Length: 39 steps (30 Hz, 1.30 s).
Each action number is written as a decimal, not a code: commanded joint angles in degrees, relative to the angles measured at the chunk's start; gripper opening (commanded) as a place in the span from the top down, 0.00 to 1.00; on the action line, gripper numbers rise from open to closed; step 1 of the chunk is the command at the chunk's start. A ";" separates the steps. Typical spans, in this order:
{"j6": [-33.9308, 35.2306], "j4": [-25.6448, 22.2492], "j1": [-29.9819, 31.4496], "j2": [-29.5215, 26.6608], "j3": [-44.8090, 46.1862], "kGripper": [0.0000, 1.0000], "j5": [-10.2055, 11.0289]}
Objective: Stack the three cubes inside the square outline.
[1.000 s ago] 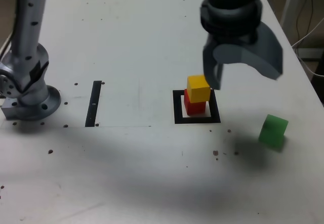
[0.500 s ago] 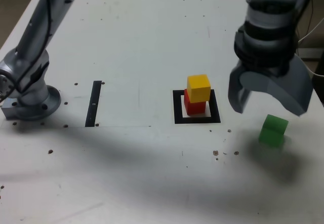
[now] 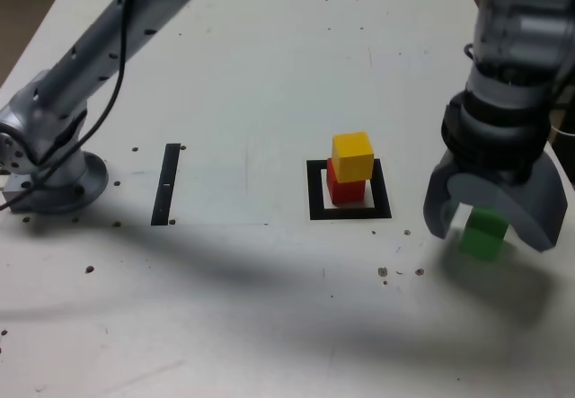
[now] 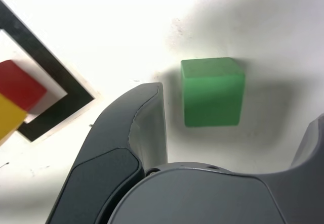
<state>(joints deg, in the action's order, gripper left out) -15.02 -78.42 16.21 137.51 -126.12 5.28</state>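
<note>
White table point(image 3: 252, 75) speckled with dark bits point(image 3: 383, 272), shadowed.

— Where's the arm?
— It reaches from its base near the table's left edge in the exterior view, across to the right edge.
— And the gripper point(image 3: 492, 227)?
— Pointing down, jaws spread wide, seemingly just above the surface; it grips nothing.
</note>
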 commanded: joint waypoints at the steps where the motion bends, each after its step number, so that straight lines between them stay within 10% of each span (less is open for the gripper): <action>1: -0.10 -0.05 -0.19 1.27 -0.82 0.06 -0.50; 17: 1.14 -0.19 -0.30 2.99 -2.47 0.65 0.67; 39: 1.23 -1.45 -0.30 2.96 -2.92 0.70 0.53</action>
<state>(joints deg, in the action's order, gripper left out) -13.90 -79.80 16.03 140.26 -128.80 5.82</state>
